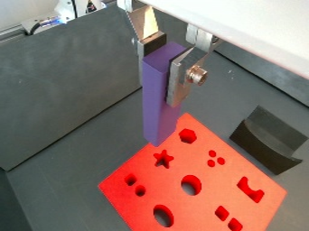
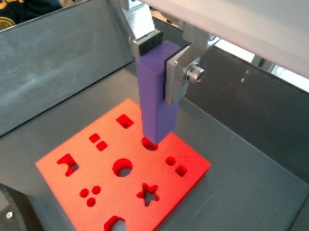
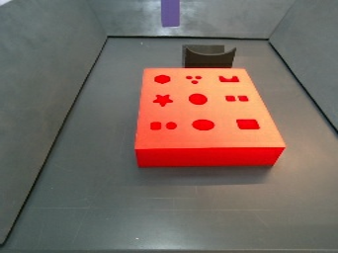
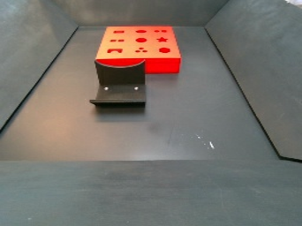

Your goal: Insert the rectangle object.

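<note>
No lettering or brand mark shows on anything here. The gripper is up high above the worktop, and its silver fingers are clamped on one rectangle object, a slim purple bar gripped at its upper end. The bar's long axis runs straight up and down, its free end pointing at the red block beneath, and it hangs clear of the block's top face in both wrist views. In a side view only the bar's lower tip pokes in at the upper edge of the frame, well above the block. One red block lies flat on the dark worktop, its top cut with a set of shaped holes: a star, round and oval ones, a rectangular slot, little squares and a cluster of three dots. One dark grey curved block sits just beyond the red block's far edge; in a side view it stands against the near side of the red block. Bar count one, red block one, grey block one.
</note>
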